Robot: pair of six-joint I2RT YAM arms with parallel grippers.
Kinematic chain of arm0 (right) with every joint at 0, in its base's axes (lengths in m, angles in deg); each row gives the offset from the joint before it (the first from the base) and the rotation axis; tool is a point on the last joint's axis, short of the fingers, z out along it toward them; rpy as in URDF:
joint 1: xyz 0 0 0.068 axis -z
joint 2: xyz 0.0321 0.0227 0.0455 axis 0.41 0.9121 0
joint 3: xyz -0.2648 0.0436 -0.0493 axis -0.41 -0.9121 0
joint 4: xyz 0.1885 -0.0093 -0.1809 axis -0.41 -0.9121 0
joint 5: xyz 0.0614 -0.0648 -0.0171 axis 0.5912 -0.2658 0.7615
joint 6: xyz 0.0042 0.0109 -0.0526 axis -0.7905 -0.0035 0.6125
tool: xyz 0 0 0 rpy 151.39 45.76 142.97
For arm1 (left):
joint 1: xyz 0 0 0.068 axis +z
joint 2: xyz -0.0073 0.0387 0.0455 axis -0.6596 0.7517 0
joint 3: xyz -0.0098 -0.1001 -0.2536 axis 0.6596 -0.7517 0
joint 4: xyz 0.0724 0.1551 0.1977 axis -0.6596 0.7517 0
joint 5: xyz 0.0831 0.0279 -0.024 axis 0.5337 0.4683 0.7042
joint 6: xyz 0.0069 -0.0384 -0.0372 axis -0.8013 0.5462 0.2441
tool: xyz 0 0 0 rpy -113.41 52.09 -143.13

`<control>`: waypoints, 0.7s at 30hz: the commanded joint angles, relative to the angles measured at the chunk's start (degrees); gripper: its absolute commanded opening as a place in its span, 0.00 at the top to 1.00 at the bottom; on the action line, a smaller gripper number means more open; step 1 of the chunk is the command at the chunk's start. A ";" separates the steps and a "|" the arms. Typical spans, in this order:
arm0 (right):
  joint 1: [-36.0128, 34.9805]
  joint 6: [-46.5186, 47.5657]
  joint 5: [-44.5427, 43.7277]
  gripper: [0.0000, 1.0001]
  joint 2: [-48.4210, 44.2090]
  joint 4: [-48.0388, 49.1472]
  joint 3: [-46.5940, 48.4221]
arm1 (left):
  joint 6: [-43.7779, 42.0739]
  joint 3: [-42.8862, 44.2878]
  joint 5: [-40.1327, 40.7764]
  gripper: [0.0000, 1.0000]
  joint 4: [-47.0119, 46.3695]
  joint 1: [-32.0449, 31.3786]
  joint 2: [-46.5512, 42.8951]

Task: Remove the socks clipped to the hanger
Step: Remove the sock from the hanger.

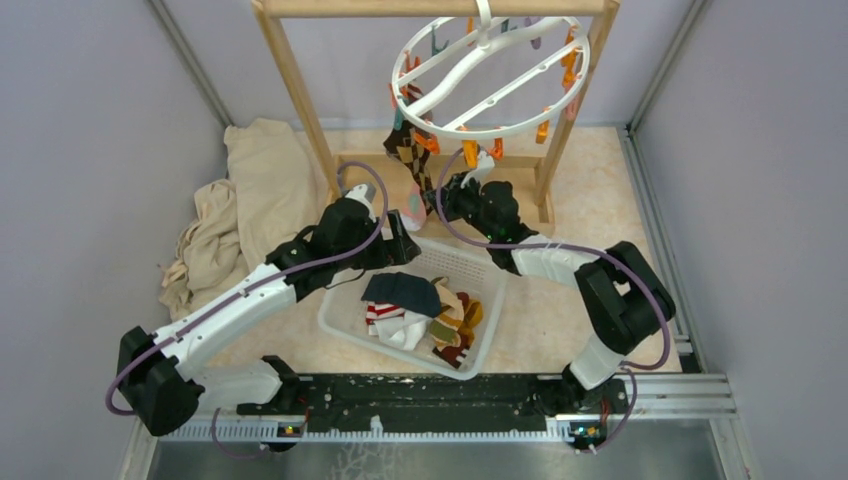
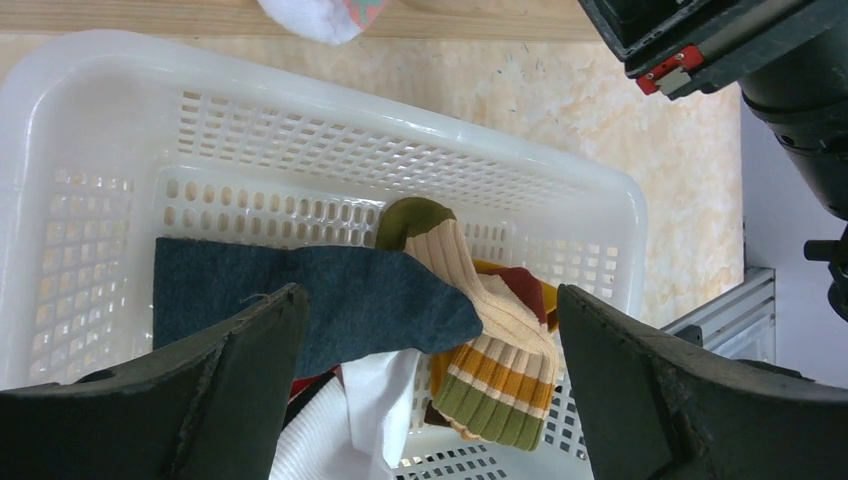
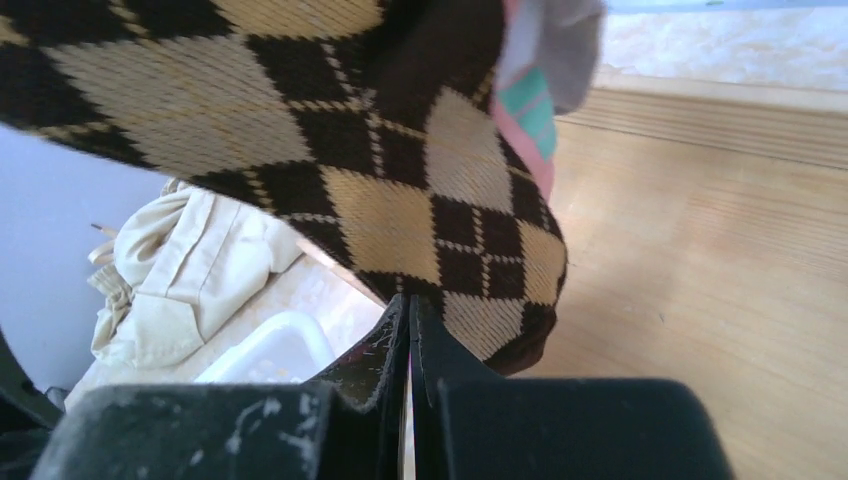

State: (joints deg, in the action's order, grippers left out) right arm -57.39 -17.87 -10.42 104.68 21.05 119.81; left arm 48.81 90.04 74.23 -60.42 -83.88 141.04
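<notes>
Step now: the right gripper (image 3: 410, 330) has its two black fingers pressed tight together at the bottom edge of the soft brown and yellow diamond-pattern sock (image 3: 330, 150). It is hard to tell if any cloth is caught between them.
Where the sock is: it hangs from the white round plastic hanger ring (image 1: 487, 75), on the ring's near left side, with a small white and pink sock (image 1: 414, 210) just beside it.
Other hand: the left gripper (image 2: 430, 380) is spread wide and holds nothing. It hangs over the white plastic basket with little holes (image 2: 330, 130).
In the basket: a flat dark blue sock (image 2: 330, 295), a ribbed cream sock with green and orange stripes (image 2: 495, 370) and more socks lie in a pile.
Next move, a guess: the right arm needs to open its fingers and go up toward the orange clip (image 1: 428, 142). Then it can bite higher.
Also there: a wooden frame (image 1: 300, 95) holds the ring, and a crumpled cream cloth (image 1: 245, 200) lies at the far left.
</notes>
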 commanded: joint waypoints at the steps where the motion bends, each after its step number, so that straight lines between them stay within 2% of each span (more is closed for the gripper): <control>1: 0.33 1.61 -1.25 1.00 -5.33 1.12 -1.20 | -0.45 -0.31 -1.98 0.01 -2.71 0.07 0.45; 8: 0.32 1.58 -1.53 1.00 -11.51 4.45 -9.70 | -2.57 0.79 -3.00 0.01 -3.17 0.03 0.22; 9: 0.32 1.60 -1.11 0.88 -11.75 4.74 -10.28 | -2.89 0.93 -3.16 0.01 -3.37 0.11 0.20; 10: 0.35 1.68 -0.63 0.68 -11.50 4.85 -10.41 | -3.02 1.18 -3.26 0.01 -3.40 0.09 0.27; 11: 0.37 1.85 -0.45 0.55 -11.04 4.91 -10.35 | -3.15 1.37 -3.47 0.01 -3.56 0.14 0.25; 12: 0.34 1.83 -0.56 0.48 -10.41 5.14 -10.23 | -3.15 1.48 -3.81 0.01 -3.85 0.10 0.27; 15: 0.29 2.03 -0.93 0.40 -7.84 5.28 -8.74 | -3.01 1.42 -4.03 0.01 -4.34 0.08 0.00; 16: 0.25 2.32 -1.46 0.30 -6.81 5.01 -7.77 | -2.68 1.13 -4.07 0.01 -4.63 0.06 -0.20; 21: 0.28 3.13 -0.98 0.27 -0.22 4.56 -1.67 | -2.27 -2.02 -6.04 0.01 -6.20 0.14 -2.97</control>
State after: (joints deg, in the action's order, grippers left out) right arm -57.39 -16.08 -11.92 100.18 22.56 111.83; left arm 46.82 89.76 69.77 -64.09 -83.88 140.89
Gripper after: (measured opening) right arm 0.722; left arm 0.989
